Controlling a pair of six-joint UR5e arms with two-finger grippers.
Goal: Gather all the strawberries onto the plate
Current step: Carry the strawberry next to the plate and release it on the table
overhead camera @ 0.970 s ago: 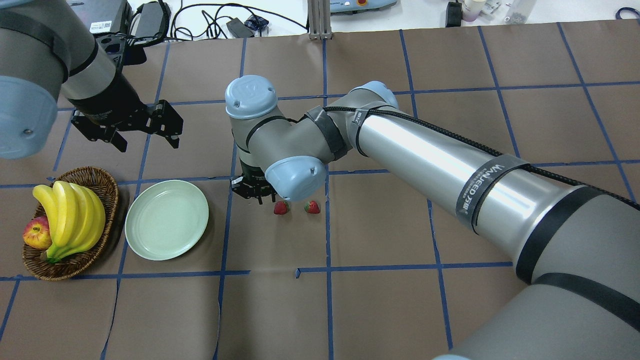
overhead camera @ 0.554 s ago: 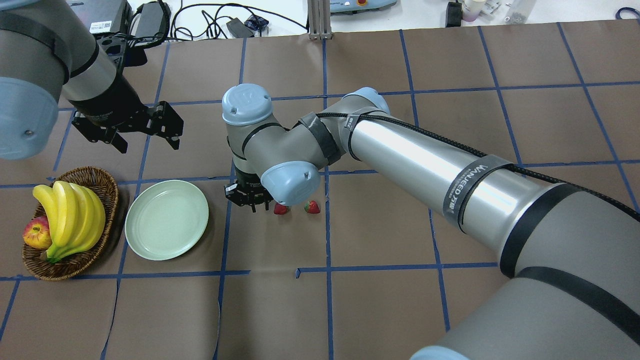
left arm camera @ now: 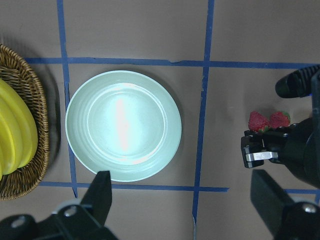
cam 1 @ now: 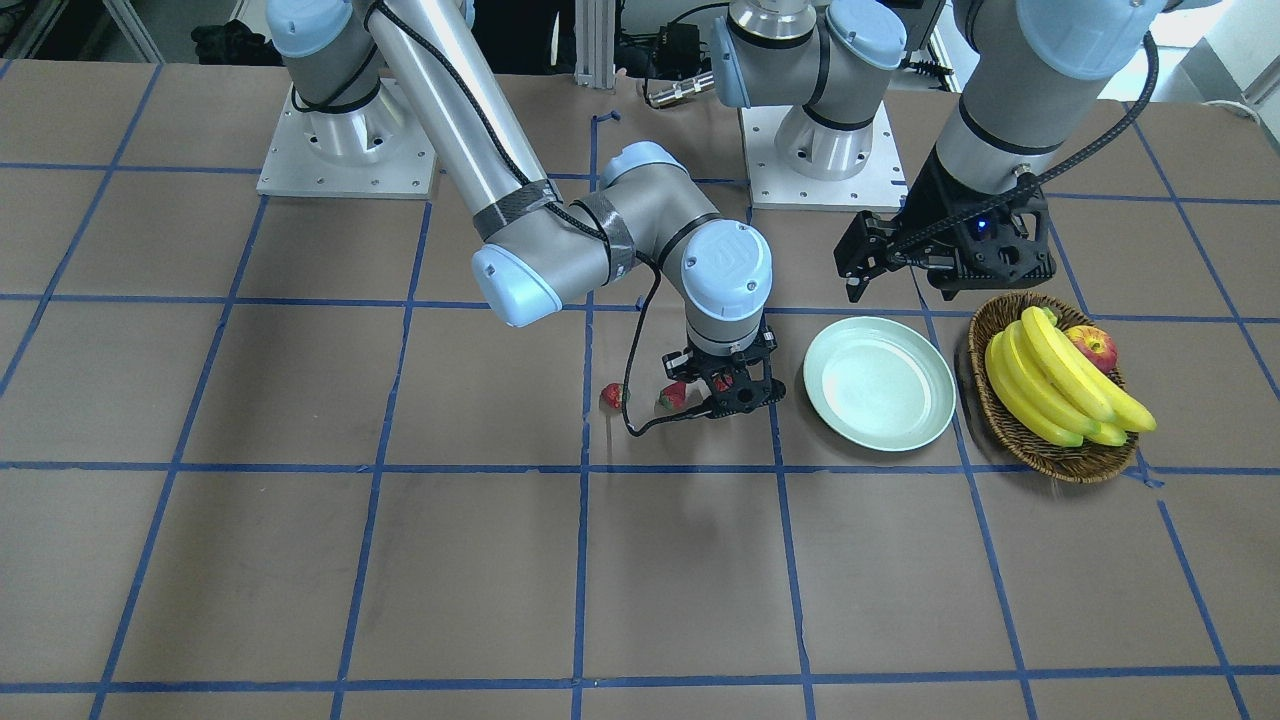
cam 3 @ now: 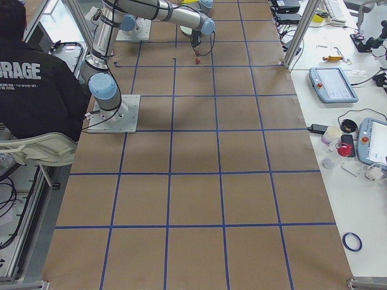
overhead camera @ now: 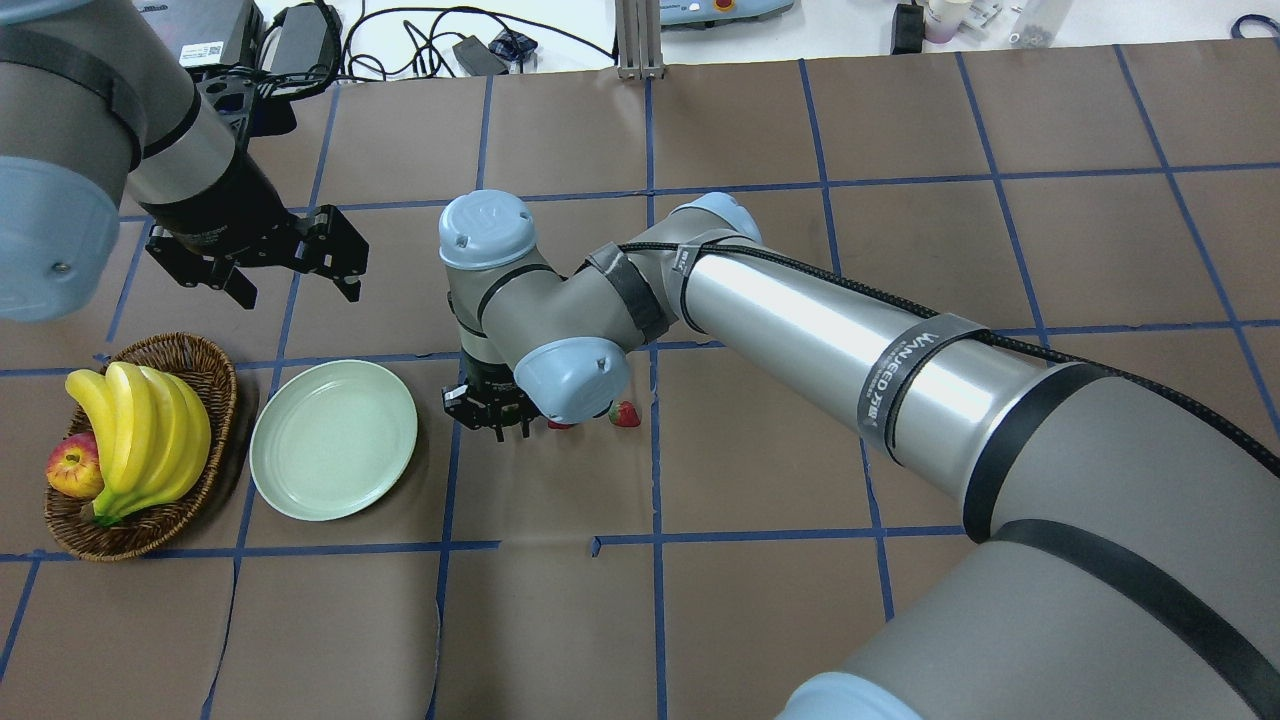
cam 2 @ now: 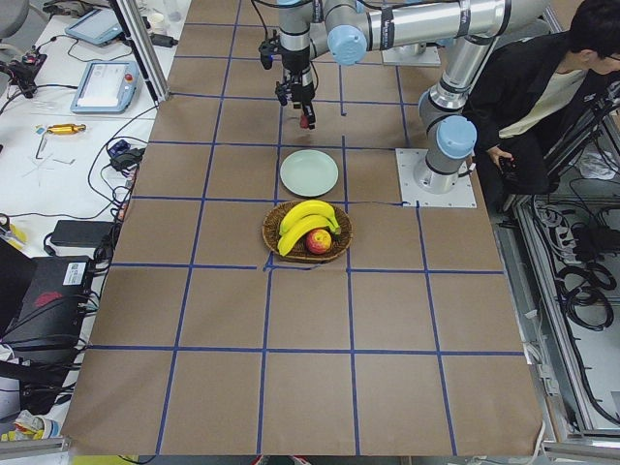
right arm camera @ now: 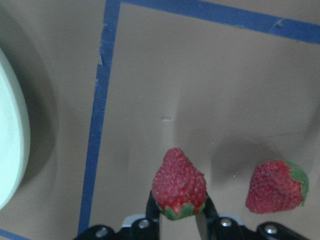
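Right gripper [right arm camera: 178, 212] pinching one strawberry [right arm camera: 178, 182], open mat [overhead camera: 540, 480] lying between it and plate [overhead camera: 333, 440] rim, left gripper [left arm camera: 182, 190] hanging spread wide

A robotics lab is indicated by teach pendants [cam 3: 334, 84] and cables [overhead camera: 430, 42] laid on benches [cam 3: 357, 199] beyond the right gripper [cam 1: 722, 390].

At frame centre the right gripper [cam 1: 725, 392] points down at the table [cam 1: 300, 560], a strawberry [cam 1: 722, 381] showing red between its fingers. Just left of it lies a second strawberry [cam 1: 672, 397], and further left a third strawberry [cam 1: 611, 396]. The plate [cam 1: 878, 385] sits right of the gripper, then a basket [cam 1: 1040, 455] with bananas [cam 1: 1060, 385] and an apple [cam 1: 1092, 347]. The left gripper [cam 1: 903, 278] hangs over the plate's upper edge, jaws apart.
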